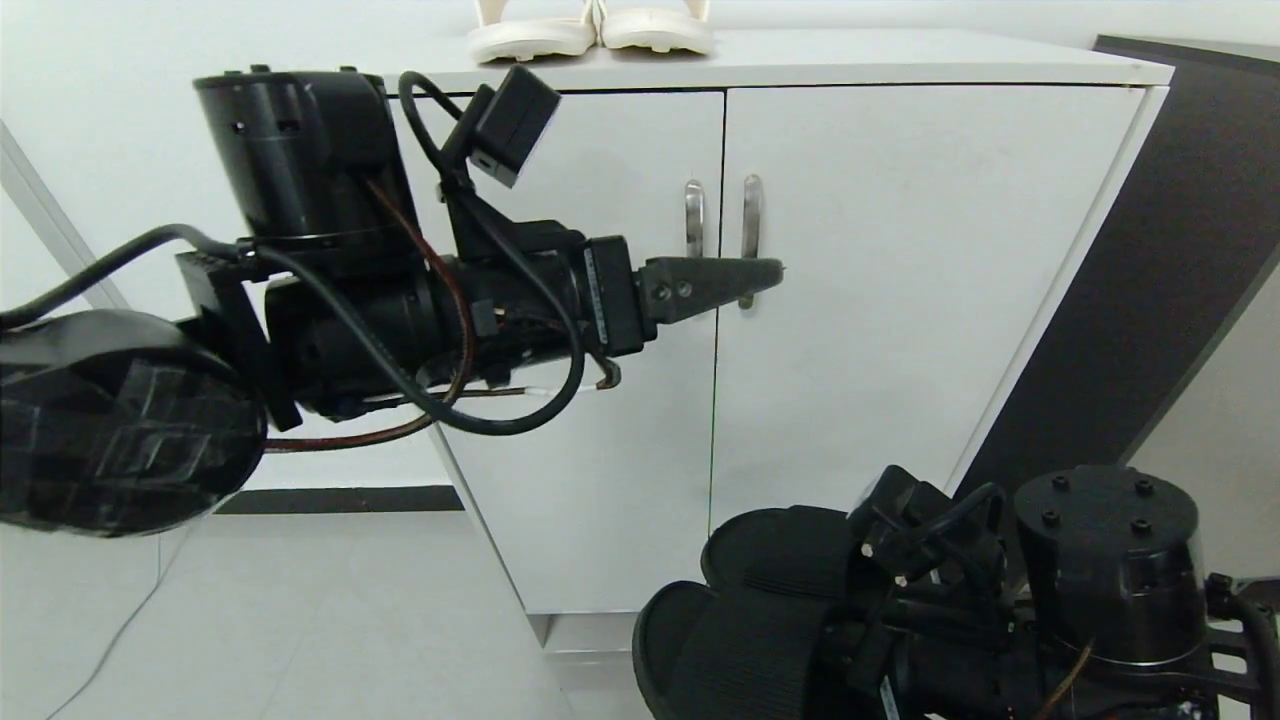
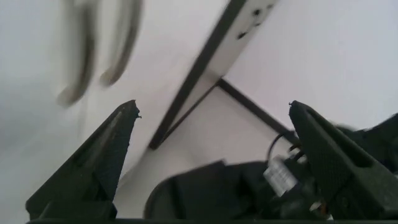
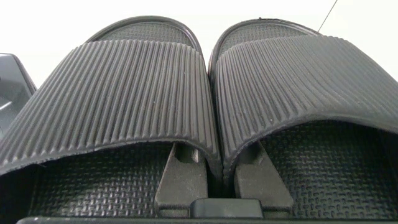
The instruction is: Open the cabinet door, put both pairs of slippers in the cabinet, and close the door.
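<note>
Left gripper [image 1: 765, 272]: jaws wide, empty, level with the two steel bar handles [image 1: 751, 215] of the white two-door cabinet [image 1: 900, 280], whose doors are shut. Judged: not yet lined up to take a handle, which sits close by the tips; contact cannot be told.

Right gripper [image 3: 216, 163]: jaws clamped on the touching inner walls of the black ribbed rubber slippers [image 3: 143, 93], held low, probably ready for loading.

Cream slippers [image 1: 590, 32] lie on the cabinet top, well above both jaws.

Black left arm [image 1: 380, 325], cylindrical joints [image 1: 290, 150], black and reddish cables [image 1: 490, 430], tapered left tool [image 1: 770, 272], screw-topped right arm [image 1: 1105, 570]
</note>
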Controlling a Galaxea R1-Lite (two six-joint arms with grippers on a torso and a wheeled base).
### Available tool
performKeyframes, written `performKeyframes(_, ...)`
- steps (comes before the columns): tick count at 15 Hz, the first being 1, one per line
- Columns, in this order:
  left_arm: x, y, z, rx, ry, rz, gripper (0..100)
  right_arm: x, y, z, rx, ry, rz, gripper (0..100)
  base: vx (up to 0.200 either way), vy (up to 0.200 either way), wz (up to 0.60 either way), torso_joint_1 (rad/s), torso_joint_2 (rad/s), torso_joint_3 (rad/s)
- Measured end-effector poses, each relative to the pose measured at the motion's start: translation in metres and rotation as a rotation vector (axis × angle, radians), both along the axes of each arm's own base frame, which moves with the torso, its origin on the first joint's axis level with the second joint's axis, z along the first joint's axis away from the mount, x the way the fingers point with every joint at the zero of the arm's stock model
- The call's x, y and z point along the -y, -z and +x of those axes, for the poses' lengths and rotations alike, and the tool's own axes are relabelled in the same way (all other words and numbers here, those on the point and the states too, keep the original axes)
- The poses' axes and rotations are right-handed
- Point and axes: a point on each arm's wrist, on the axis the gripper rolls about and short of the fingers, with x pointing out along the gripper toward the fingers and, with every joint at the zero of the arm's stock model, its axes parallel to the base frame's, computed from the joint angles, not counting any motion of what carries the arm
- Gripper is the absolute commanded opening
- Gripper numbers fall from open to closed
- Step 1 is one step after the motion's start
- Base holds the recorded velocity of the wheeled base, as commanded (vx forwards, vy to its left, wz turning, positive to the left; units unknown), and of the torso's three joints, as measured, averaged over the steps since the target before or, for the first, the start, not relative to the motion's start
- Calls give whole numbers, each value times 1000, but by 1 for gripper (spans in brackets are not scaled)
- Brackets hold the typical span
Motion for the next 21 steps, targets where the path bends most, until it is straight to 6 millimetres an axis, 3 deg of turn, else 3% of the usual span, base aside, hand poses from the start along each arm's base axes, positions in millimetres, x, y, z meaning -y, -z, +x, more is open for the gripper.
performKeyframes(3, 18, -14, 8, -33, 66, -63, 100, 0, 0, 0, 4, 0, 3, 0, 0, 0, 0, 0, 0, 0)
performKeyframes(7, 37, -18, 9, -24, 21, -73, 100, 0, 0, 0, 14, -5, -5, 0, 0, 0, 0, 0, 0, 0)
performKeyframes(12, 41, -19, 13, 12, -133, -28, 100, 0, 1, 0, 13, -5, -9, 0, 0, 0, 0, 0, 0, 0)
performKeyframes(21, 49, -26, 25, 10, -198, 9, 100, 0, 1, 0, 13, -8, -13, 0, 0, 0, 0, 0, 0, 0)
